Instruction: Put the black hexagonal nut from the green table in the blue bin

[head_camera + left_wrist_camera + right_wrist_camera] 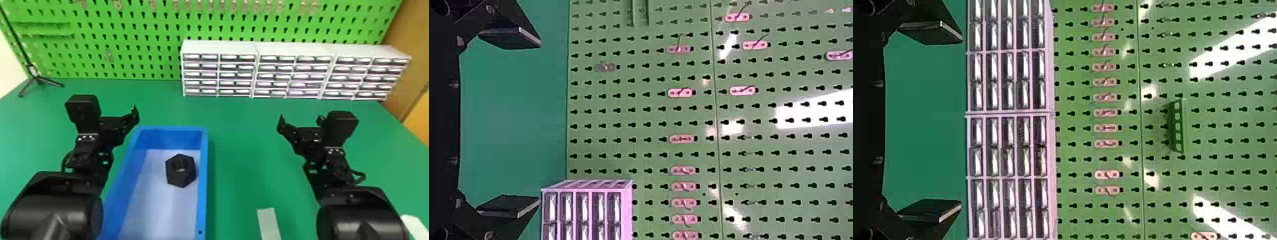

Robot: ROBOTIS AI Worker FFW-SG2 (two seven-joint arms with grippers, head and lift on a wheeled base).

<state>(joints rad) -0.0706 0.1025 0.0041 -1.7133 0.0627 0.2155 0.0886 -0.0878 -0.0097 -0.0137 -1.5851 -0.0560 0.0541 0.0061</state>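
The black hexagonal nut point(181, 171) lies in the blue bin point(204, 178), on the pale bin floor beside its right wall, with its hole facing up. My left gripper point(118, 123) is above the bin's far left corner, away from the nut. Over the green table point(242, 146), well to the right of the bin, is my right gripper point(300, 123). Each wrist view has its own pair of fingers spread wide with nothing between them: left gripper point(539, 122), right gripper point(961, 121). Both grippers are open.
White drawer cabinets point(293, 71) line the back of the table before a green pegboard point(137, 38). A small black tripod point(38, 78) stands at the back left. A pale strip point(268, 223) lies near the front, and a white object point(415, 227) is at the right front corner.
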